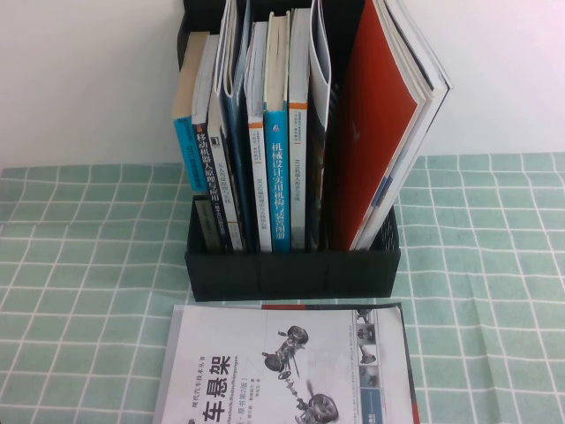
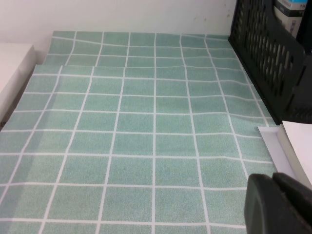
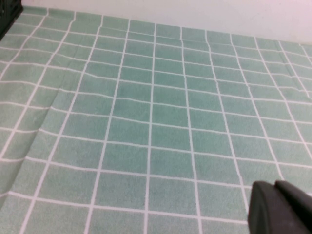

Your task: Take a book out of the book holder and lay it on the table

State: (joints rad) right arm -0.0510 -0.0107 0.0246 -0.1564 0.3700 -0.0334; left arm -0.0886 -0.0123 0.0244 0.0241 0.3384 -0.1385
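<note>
We see both jaws closed and empty, left gripper low over the green-checked worktop left of the black box-shaped book holder, right gripper to its right, while the thin white magazine, probably light and floppy, stands upright inside, best pinched at its top edge.

Upright books fill the book holder on the table; a magazine lies before it.

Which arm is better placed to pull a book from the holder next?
Left, probably. The left gripper hovers over the table well short of the book holder, with its side wall in view. The right gripper, jaws shut, is over open cloth, with the holder barely at its view's edge.
</note>
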